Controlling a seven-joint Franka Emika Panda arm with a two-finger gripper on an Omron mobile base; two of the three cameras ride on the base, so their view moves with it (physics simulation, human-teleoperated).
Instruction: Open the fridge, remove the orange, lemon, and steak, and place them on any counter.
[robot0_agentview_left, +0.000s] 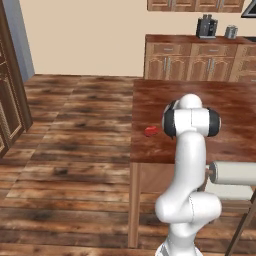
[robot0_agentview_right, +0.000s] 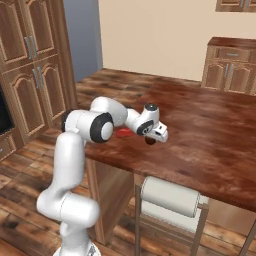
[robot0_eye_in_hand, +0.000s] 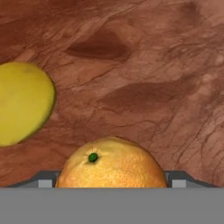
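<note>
I have the gripper (robot0_agentview_right: 150, 140) low over the counter (robot0_agentview_right: 210, 135), and in the hand view the orange (robot0_eye_in_hand: 111, 164) sits right between the jaws at 6 o'clock, stem dimple facing the camera. The jaws stand wide, but I cannot tell whether they are pressing the orange or have let go; the finger pads are hidden behind it. The lemon (robot0_eye_in_hand: 22, 103) rests on the wood at about 10 o'clock from the orange, apart from it. In the right base view the steak (robot0_agentview_right: 123, 132) lies on the counter just beside the wrist, at its 9 o'clock.

To finish this placement well, I'd make sure the orange is bearing on the wood before freeing it, then lift straight up so a finger doesn't nudge it toward the lemon. It is round and, I judge, likely to roll if clipped.
</note>
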